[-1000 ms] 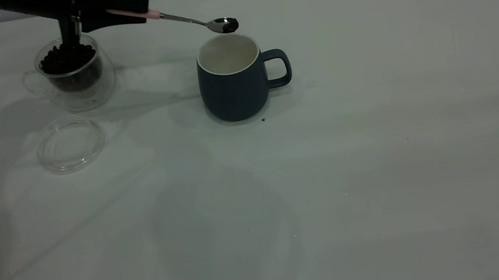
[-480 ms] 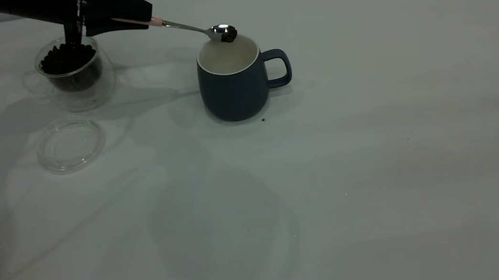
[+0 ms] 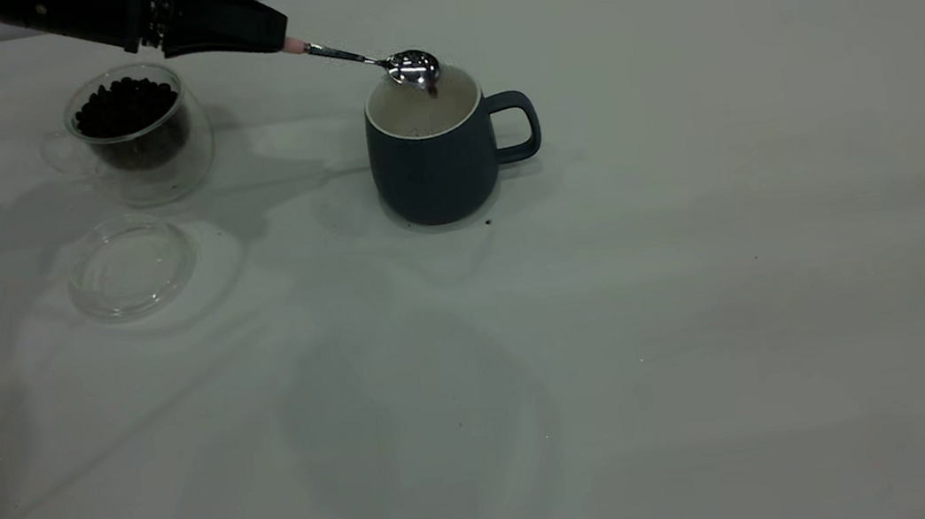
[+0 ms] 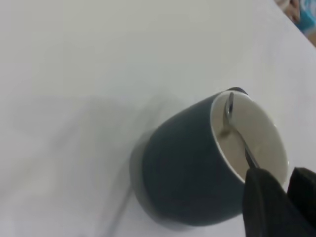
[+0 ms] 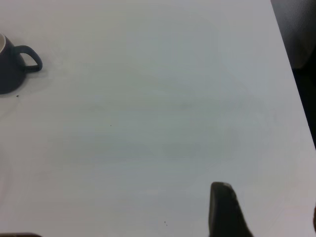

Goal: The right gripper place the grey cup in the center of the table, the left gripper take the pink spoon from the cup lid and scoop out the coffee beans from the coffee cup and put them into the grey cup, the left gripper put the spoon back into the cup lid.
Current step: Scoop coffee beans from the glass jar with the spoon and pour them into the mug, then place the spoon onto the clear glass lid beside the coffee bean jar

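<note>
The grey cup (image 3: 432, 165) stands near the table's (image 3: 696, 264) middle, handle to the right. My left gripper (image 3: 268, 37) is shut on the pink spoon (image 3: 351, 58), whose pink handle is mostly hidden in the jaws. The silver spoon bowl (image 3: 414, 67) is tipped over the cup's mouth, with one dark bit hanging under it. In the left wrist view the spoon (image 4: 237, 133) reaches into the cup (image 4: 187, 168) from the gripper (image 4: 284, 185). The coffee cup (image 3: 133, 133) holds coffee beans (image 3: 125, 105) at far left. The cup lid (image 3: 130, 266) lies empty in front of it.
My right gripper (image 5: 269, 202) is open and empty over bare table, far from the cup (image 5: 10, 69), and out of the exterior view. A dark crumb (image 3: 488, 222) lies by the cup's base. A dark edge runs along the table's front.
The left gripper lowered and tilted the spoon over the grey cup. The beans that sat in the spoon bowl have left it.
</note>
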You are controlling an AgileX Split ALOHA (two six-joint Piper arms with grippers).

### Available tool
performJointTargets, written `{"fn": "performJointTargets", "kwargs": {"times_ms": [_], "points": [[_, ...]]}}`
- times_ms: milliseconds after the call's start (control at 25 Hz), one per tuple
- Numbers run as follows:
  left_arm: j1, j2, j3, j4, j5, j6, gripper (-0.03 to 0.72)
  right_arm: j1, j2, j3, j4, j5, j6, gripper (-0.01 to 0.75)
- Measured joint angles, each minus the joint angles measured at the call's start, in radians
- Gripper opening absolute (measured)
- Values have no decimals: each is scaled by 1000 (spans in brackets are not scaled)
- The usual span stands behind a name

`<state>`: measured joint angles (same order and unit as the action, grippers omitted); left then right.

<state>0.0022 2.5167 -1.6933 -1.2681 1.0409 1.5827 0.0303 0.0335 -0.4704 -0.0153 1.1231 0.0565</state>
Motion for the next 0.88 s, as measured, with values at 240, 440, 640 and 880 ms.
{"fn": "performJointTargets", "kwargs": {"times_ms": [240, 440, 640, 880], "points": [[-6, -5, 0, -7, 20, 34, 113, 0, 0, 0, 0, 0, 0, 452], [19, -68, 0, 0, 98, -89, 113, 0, 0, 0, 0, 0, 0, 452], [104, -162, 0, 76, 124, -316, 113, 0, 0, 0, 0, 0, 0, 452], [220, -206, 0, 245, 128, -599, 113, 0, 0, 0, 0, 0, 0, 452]]}}
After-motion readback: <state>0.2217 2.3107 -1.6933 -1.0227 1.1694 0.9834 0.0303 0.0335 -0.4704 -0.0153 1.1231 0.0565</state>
